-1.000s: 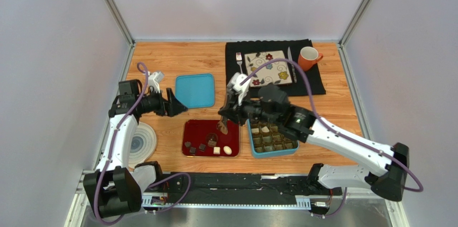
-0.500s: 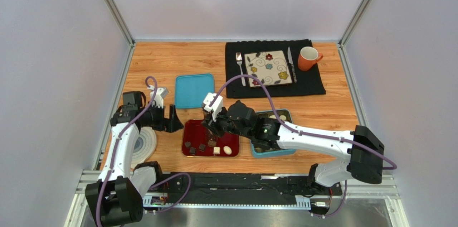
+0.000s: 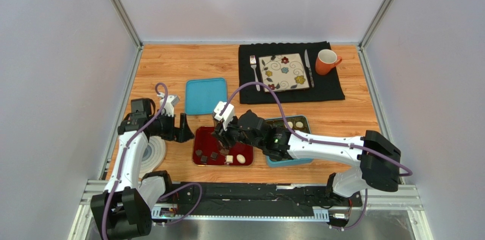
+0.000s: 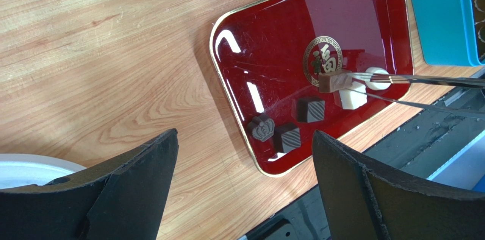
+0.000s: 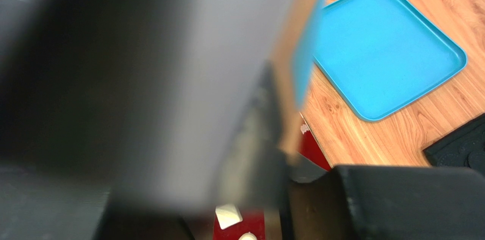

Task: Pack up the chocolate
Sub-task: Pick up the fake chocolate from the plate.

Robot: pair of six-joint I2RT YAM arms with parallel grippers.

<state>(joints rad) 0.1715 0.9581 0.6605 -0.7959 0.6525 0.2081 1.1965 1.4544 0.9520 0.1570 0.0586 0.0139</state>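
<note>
Tongs (image 4: 421, 80) in the right claw (image 3: 222, 139), spread unclear, straddle a brown chocolate (image 4: 333, 81) at the red tray's (image 4: 364, 18) centre. Squeeze steadily and lift straight. The left claw (image 3: 183, 127), wide open and empty, hovers beside the tray's left edge.

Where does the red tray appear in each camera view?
Top external: red tray, low centre.
Left wrist: centre to upper right.
Right wrist: red slivers at the bottom, mostly hidden.
Shared landmark: the white chocolate cube on the tray.
</note>
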